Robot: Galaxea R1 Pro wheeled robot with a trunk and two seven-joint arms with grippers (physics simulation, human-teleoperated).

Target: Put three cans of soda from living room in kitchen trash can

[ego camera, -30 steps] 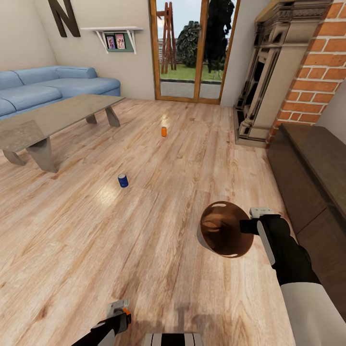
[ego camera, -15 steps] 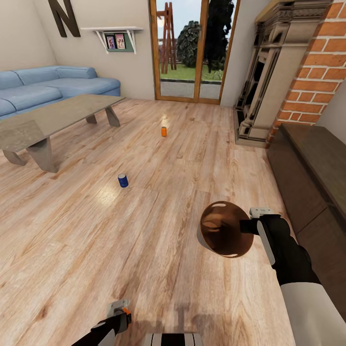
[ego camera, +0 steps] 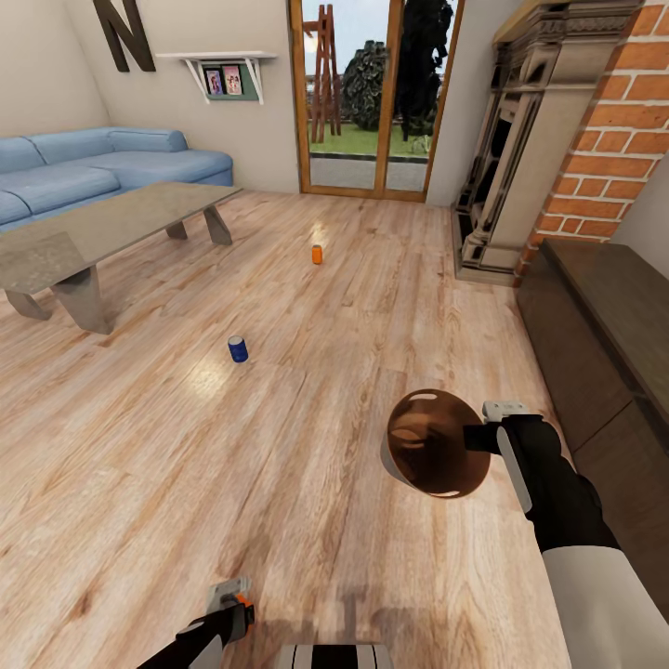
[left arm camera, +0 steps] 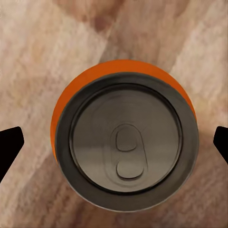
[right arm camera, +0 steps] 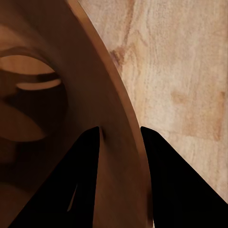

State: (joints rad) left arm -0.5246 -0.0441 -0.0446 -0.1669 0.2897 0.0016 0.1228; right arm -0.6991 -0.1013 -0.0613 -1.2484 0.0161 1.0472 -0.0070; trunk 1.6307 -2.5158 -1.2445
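A blue can of soda (ego camera: 238, 348) stands on the plank floor, and an orange one (ego camera: 317, 254) stands farther off toward the glass doors. A third, reddish-orange can (left arm camera: 124, 135) stands upright under my left gripper (left arm camera: 114, 142), seen from above. The two dark fingertips are wide apart on either side and clear of it, so the gripper is open. In the head view this gripper (ego camera: 232, 602) is at the bottom edge. My right gripper (right arm camera: 119, 129) is shut on the rim of the trash can (ego camera: 435, 455), held off the floor with its brown inside facing me.
A grey low table (ego camera: 102, 228) and a blue sofa (ego camera: 93, 167) stand at the left. The brick fireplace (ego camera: 595, 139) and a dark low bench (ego camera: 604, 325) line the right side. Wood-framed glass doors (ego camera: 372, 93) are straight ahead.
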